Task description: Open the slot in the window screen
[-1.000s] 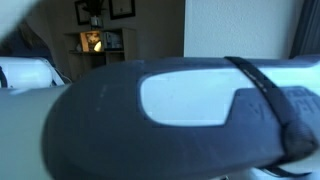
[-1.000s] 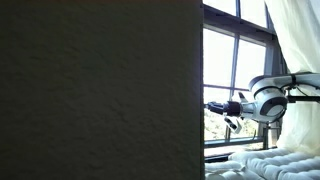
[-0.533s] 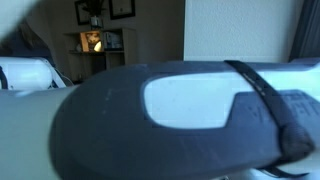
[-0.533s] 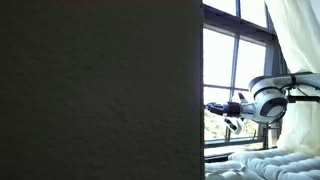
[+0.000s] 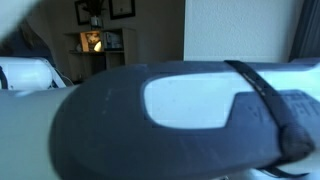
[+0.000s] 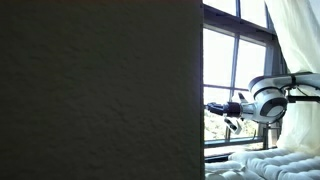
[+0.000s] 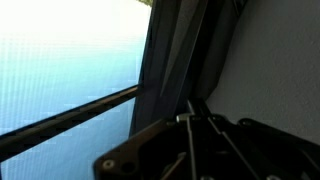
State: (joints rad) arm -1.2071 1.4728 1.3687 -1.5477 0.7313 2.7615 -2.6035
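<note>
Gripper [image 6: 211, 106]: fingers pressed together, nothing visibly held, reaching level toward window [image 6: 221, 65]. Window screen [image 7: 60, 70] stands upright beside white curtain [image 7: 185, 50]; I cannot make out its slot. Dark wall [image 6: 100, 90] hides left of exterior view. Blurred arm link [image 5: 170, 120] fills exterior view.

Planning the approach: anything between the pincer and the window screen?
Nothing visible. In an exterior view the shut pincer hangs in front of the window, nothing seen between them. In the wrist view a grey wall stands beside the screen, not across it. The slot itself can't be made out.
</note>
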